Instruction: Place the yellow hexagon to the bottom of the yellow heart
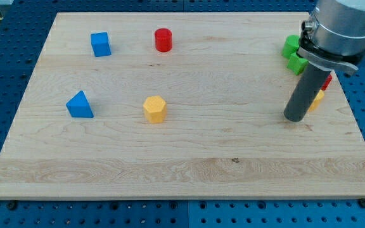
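Observation:
The yellow hexagon sits left of the board's middle. A yellow block, only an edge showing behind the rod, lies at the view's right; its shape cannot be made out. My tip rests on the board at the right, just left of and below that yellow block, far to the right of the hexagon.
A blue cube and red cylinder lie near the top left. A blue triangle lies at the left. Two green blocks and a red block sit partly hidden by the arm at the upper right.

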You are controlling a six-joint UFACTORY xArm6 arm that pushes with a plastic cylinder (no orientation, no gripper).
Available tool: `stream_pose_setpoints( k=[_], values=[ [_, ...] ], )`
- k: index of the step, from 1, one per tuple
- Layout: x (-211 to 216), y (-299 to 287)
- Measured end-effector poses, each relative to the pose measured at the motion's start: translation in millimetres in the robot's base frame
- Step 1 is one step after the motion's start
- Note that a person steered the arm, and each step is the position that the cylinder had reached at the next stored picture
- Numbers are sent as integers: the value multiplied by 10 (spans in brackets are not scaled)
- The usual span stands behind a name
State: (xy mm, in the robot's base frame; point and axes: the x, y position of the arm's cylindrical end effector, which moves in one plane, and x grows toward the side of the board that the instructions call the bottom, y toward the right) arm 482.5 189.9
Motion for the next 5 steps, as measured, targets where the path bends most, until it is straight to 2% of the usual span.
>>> stream_pose_setpoints(
  k=[2, 3, 4, 5],
  values=[
    [-79, 493],
    [84, 440],
    [87, -92],
    [-48, -911]
  ],
)
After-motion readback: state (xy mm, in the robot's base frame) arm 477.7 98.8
